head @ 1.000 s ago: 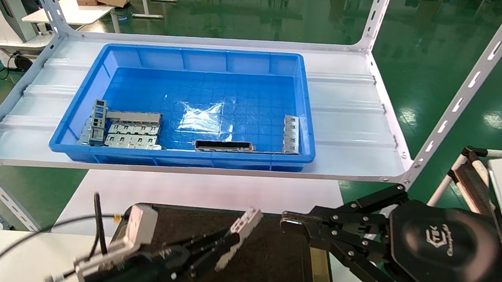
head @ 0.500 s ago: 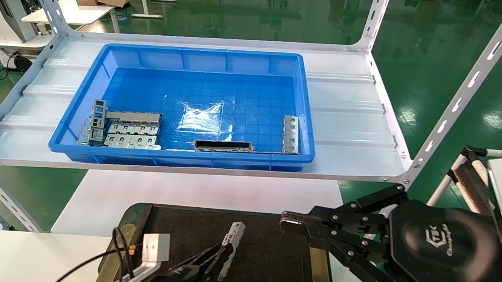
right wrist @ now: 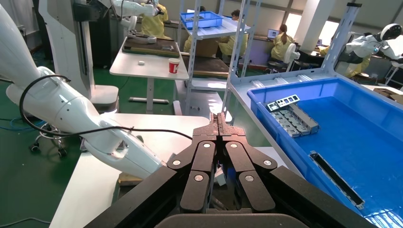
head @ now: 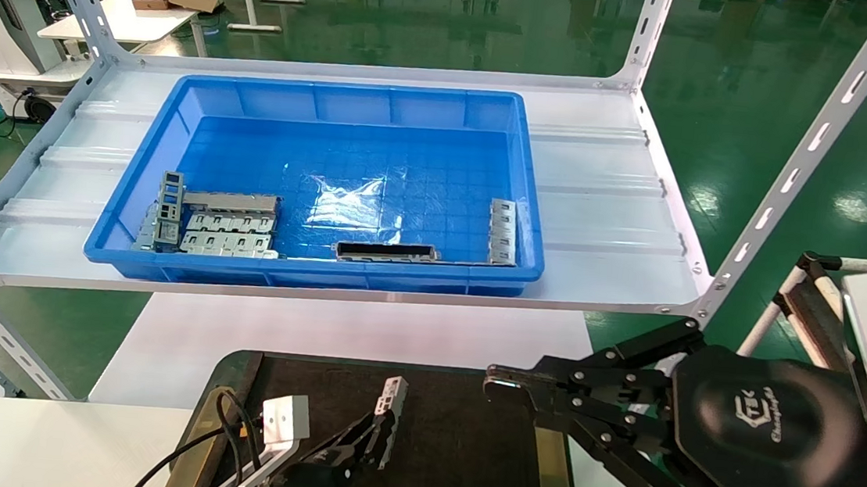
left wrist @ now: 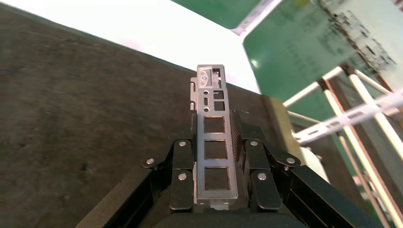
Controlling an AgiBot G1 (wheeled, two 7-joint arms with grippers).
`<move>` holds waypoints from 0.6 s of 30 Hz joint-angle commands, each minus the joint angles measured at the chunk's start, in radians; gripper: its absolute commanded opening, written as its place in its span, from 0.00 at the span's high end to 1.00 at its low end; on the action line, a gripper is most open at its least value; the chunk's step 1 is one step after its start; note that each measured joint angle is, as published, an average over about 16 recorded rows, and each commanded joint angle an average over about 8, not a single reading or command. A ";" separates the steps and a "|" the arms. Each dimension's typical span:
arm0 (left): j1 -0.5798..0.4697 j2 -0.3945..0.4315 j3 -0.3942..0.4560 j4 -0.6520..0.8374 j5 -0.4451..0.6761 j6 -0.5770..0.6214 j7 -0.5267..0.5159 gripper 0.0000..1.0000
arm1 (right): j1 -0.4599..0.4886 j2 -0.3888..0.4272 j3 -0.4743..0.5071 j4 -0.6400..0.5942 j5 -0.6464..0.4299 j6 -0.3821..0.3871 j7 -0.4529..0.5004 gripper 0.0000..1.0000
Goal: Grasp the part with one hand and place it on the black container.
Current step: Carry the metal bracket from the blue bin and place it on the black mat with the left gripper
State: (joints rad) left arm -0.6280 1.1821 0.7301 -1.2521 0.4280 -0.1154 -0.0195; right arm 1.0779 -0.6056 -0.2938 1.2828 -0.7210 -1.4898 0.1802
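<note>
My left gripper (head: 377,436) is shut on the part (head: 388,406), a narrow light-silver strip with rectangular cutouts, and holds it low over the black container (head: 462,450). In the left wrist view the part (left wrist: 215,137) sits clamped between the two fingers, its far end sticking out over the dark tray surface (left wrist: 71,118). I cannot tell whether the part touches the tray. My right gripper (head: 496,382) is shut and empty, parked over the tray's right side; its closed tips show in the right wrist view (right wrist: 218,118).
A blue bin (head: 335,109) stands on the white shelf (head: 610,196) behind. It holds grey slotted plates (head: 226,232) at its left, a dark frame bar (head: 385,253) and another strip (head: 503,231) at its right. White shelf posts (head: 803,150) rise at the right.
My left gripper has pulled back toward me and dropped lower with the part, bringing it close over the tray. The right arm has not moved.
</note>
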 commanded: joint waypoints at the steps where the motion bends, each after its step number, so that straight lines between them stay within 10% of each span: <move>1: -0.007 0.020 -0.005 0.021 0.003 -0.020 0.001 1.00 | 0.000 0.000 0.000 0.000 0.000 0.000 0.000 1.00; 18: -0.033 0.153 -0.077 0.209 0.074 0.036 0.022 1.00 | 0.000 0.000 -0.001 0.000 0.001 0.000 -0.001 1.00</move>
State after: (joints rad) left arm -0.6636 1.3314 0.6559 -1.0435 0.5003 -0.0781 0.0014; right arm 1.0781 -0.6051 -0.2949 1.2828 -0.7202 -1.4893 0.1796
